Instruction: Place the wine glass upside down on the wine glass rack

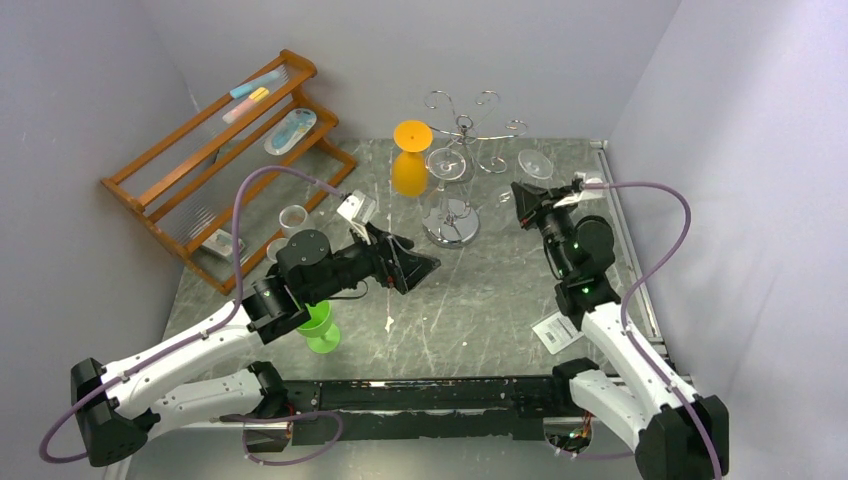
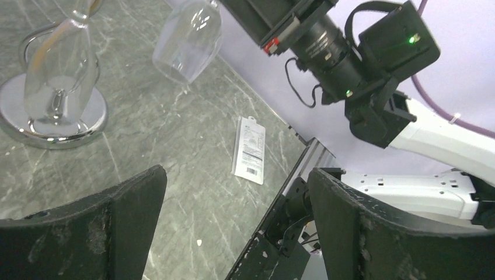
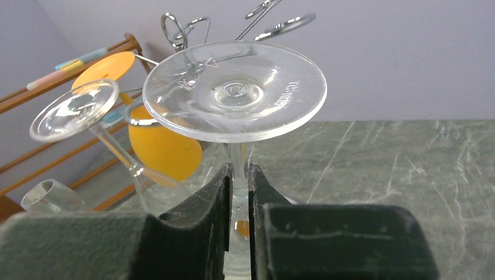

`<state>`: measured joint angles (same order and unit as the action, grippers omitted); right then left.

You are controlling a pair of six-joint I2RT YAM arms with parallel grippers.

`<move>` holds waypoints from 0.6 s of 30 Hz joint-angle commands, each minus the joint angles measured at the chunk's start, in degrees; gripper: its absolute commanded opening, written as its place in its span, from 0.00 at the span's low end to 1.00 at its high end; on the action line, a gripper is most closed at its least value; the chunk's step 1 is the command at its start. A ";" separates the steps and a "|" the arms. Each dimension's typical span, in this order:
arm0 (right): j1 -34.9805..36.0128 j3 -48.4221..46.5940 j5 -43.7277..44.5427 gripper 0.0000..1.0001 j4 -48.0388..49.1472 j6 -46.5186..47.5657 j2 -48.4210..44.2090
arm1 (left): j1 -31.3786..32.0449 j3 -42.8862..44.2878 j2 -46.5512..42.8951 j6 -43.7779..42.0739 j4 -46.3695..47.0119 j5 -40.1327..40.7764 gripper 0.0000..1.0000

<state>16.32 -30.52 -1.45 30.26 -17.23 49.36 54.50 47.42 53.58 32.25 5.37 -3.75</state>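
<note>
My right gripper (image 1: 532, 196) is shut on the stem of a clear wine glass (image 1: 533, 163). It holds the glass upside down, foot up, just right of the silver wire wine glass rack (image 1: 462, 128). In the right wrist view the round foot (image 3: 236, 93) fills the middle, the stem sits between my fingers (image 3: 201, 216), and the rack's loops (image 3: 181, 29) are close behind. An orange glass (image 1: 411, 160) and another clear glass (image 1: 447, 165) hang upside down on the rack. My left gripper (image 1: 418, 266) is open and empty, in front of the rack's chrome base (image 1: 452, 232).
An orange-brown wooden shelf (image 1: 230, 150) stands at the back left, with clear glasses (image 1: 293, 218) by its foot. A green glass (image 1: 320, 328) stands under my left arm. A white label (image 1: 557, 332) lies by the right arm. Walls close in on both sides.
</note>
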 commanded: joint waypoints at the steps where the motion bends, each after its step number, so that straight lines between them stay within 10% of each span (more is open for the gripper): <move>1: -4.10 -5.05 -8.90 0.00 4.41 0.28 4.94 | 0.25 2.01 -0.49 -1.22 -3.74 3.14 0.94; 18: -11.13 -15.99 -40.63 0.00 4.65 3.53 21.91 | 0.21 3.55 0.10 -2.47 -5.28 3.66 0.94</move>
<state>5.67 -43.70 -35.94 31.88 -14.81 69.14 54.50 48.40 53.43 30.83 0.71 -1.17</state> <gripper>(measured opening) 0.150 0.946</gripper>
